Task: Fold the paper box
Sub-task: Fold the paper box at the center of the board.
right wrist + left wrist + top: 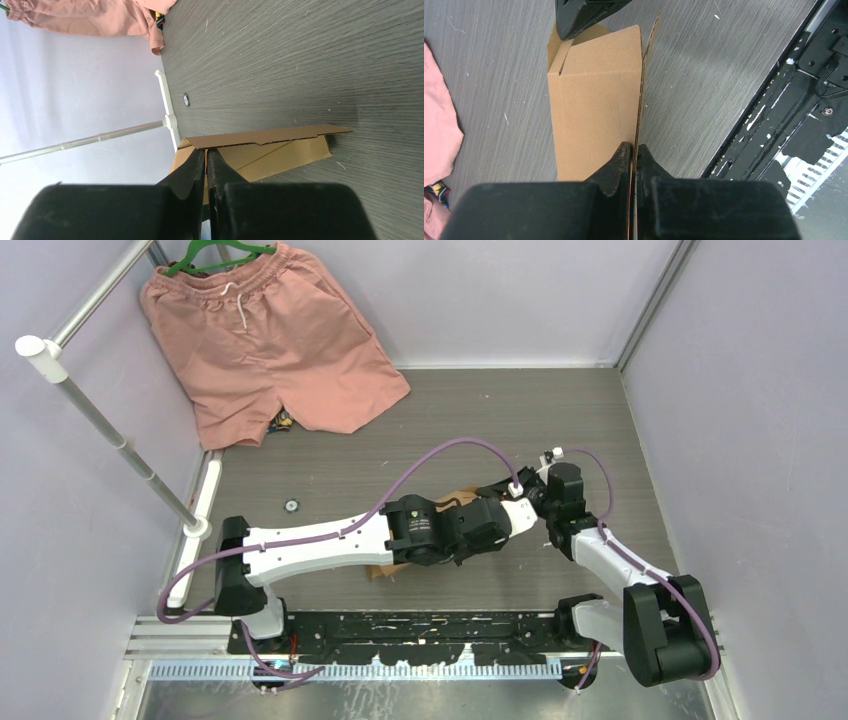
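The paper box [594, 110], plain brown corrugated cardboard and only partly formed, lies on the dark wood-grain table [450, 410] near the middle, a little toward the arms' bases, and in the overhead view it is mostly hidden beneath the two wrists that meet above it. The left gripper [634, 150] has its fingers pressed almost together on a thin cardboard wall that stands edge-on along the right side of a broad flat panel. That panel runs away from the camera to a crease with a short slot cut beside it. At the far end of the panel the dark body of the right gripper [206, 154] comes in over the cardboard. In its own wrist view its fingers are likewise drawn nearly together, pinching the near end of a flap with a stepped edge. A second panel slants away beneath that flap and meets the table. Both arms reach inward, so the box is gripped at opposite ends. Well apart from it, in the far left corner, salmon-pink shorts [270, 340] hang from a green hanger [215, 254] and spread onto the table, beside a white pole [110, 425]. A small round fitting [292, 506] sits on the table beyond the left arm.
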`<state>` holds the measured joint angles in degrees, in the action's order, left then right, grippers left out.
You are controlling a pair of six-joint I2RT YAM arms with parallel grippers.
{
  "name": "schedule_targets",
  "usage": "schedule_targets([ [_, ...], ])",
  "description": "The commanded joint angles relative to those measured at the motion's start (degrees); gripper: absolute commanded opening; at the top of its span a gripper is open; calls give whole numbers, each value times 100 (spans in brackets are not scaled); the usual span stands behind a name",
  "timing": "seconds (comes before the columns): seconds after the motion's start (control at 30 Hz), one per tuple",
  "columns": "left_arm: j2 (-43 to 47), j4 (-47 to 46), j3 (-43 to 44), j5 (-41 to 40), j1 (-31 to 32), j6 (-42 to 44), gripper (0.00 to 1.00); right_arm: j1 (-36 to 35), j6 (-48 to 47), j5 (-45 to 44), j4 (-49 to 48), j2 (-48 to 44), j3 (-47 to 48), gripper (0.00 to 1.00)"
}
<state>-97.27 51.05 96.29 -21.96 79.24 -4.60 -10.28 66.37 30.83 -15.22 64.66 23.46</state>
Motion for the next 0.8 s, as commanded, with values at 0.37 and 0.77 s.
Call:
schedule_targets([
  [0.37, -119, -105, 245, 230, 122, -305, 4, -393, 160, 8, -620, 90, -25, 11],
  [0.77, -111, -202, 210, 312, 144, -305, 4, -803, 290, -209, -764, 86, -82, 11],
])
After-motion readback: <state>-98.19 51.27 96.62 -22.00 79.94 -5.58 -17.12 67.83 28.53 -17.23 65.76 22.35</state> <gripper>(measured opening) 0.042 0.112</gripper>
